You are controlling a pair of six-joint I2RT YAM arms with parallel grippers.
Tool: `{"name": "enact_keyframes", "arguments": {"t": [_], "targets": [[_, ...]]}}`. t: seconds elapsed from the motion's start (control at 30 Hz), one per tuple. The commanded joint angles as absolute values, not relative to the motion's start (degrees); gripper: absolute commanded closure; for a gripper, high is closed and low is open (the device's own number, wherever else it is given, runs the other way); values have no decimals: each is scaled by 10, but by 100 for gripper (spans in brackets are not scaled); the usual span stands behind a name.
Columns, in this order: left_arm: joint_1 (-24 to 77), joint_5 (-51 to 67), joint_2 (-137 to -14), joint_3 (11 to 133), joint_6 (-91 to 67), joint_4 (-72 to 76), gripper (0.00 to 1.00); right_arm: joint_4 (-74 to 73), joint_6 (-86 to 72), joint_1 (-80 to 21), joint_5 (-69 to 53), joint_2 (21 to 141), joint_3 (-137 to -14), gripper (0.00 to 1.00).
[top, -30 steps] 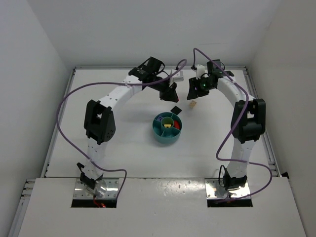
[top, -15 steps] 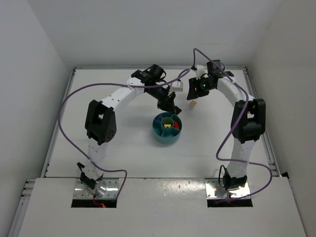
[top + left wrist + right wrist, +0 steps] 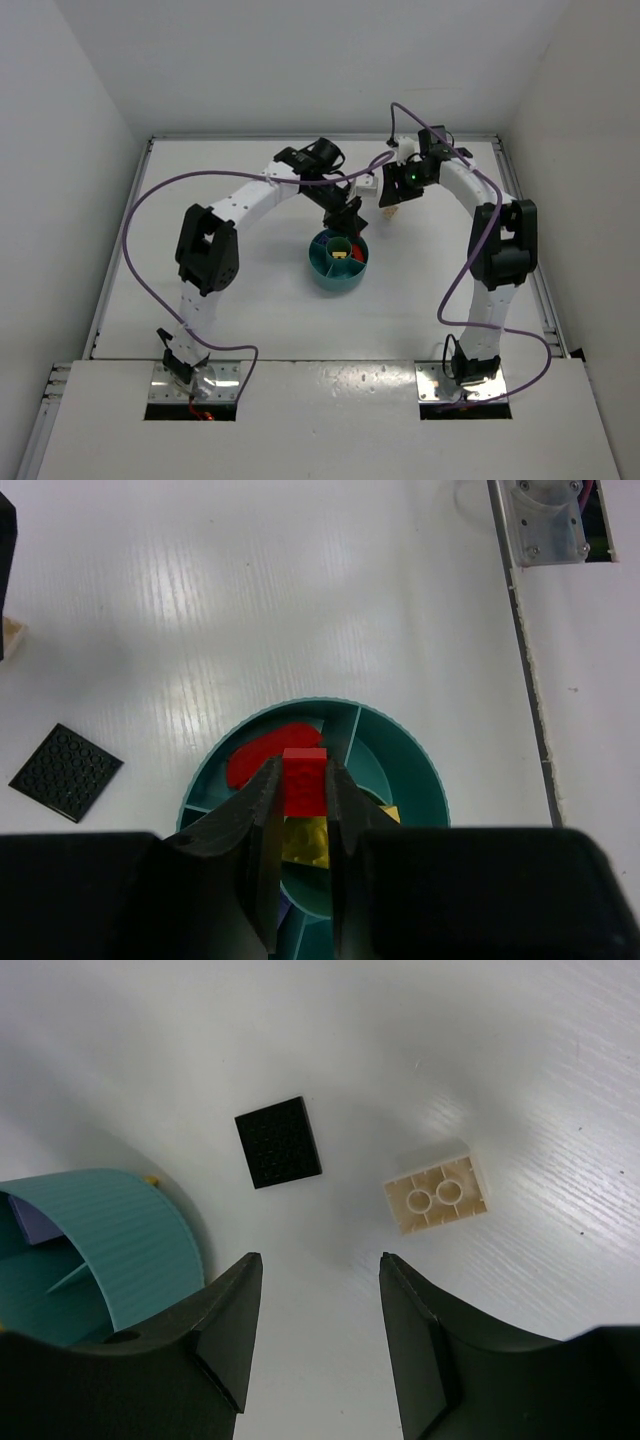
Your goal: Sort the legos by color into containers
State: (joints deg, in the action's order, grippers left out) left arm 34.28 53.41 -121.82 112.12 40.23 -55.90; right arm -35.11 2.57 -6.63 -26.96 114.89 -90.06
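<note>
A red lego [image 3: 303, 780] is being gripped between the 2 fingers of the left claw [image 3: 300, 800]. This claw is being held above the teal dish [image 3: 412, 755], over the wedge where other red pieces [image 3: 258, 756] are lying. A yellow lego [image 3: 305, 842] is being shown in a neighbouring part of the dish, partly hidden by the claw's fingers. In the right wrist view, a lavender piece [image 3: 30, 1228] is being shown inside another wedge.

On the white counter [image 3: 250, 290], a flat black lego [image 3: 280, 1141] is lying near the dish's outer wall. A tan lego [image 3: 437, 1195] is lying underside up just beside the black one, the 2 not touching. The right claw [image 3: 318, 1270] is being held with its fingers spread apart above the bare counter, close to these 2 pieces.
</note>
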Motion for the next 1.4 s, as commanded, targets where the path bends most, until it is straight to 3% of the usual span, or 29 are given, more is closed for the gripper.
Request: {"name": "enact_keyframes", "arguments": {"t": [0.0, 0.5, 0.67, 0.93, 1.07, 1.37], "targets": [[355, 557, -1209, 1119, 405, -536, 96, -337, 25, -70, -265, 1105, -895, 49], [360, 547, -1220, 1119, 381, -512, 89, -347, 47, -70, -271, 1094, -879, 49], [360, 541, -1220, 1119, 370, -507, 70, -347, 47, -70, -265, 1089, -874, 48], [360, 519, -1220, 1114, 370, -507, 58, -347, 40, -70, -254, 1100, -879, 46], [360, 519, -1220, 1114, 359, -493, 42, -347, 35, -70, -249, 1106, -884, 45], [336, 537, -1215, 1140, 268, -420, 36, -337, 35, -70, -238, 1111, -889, 44]]}}
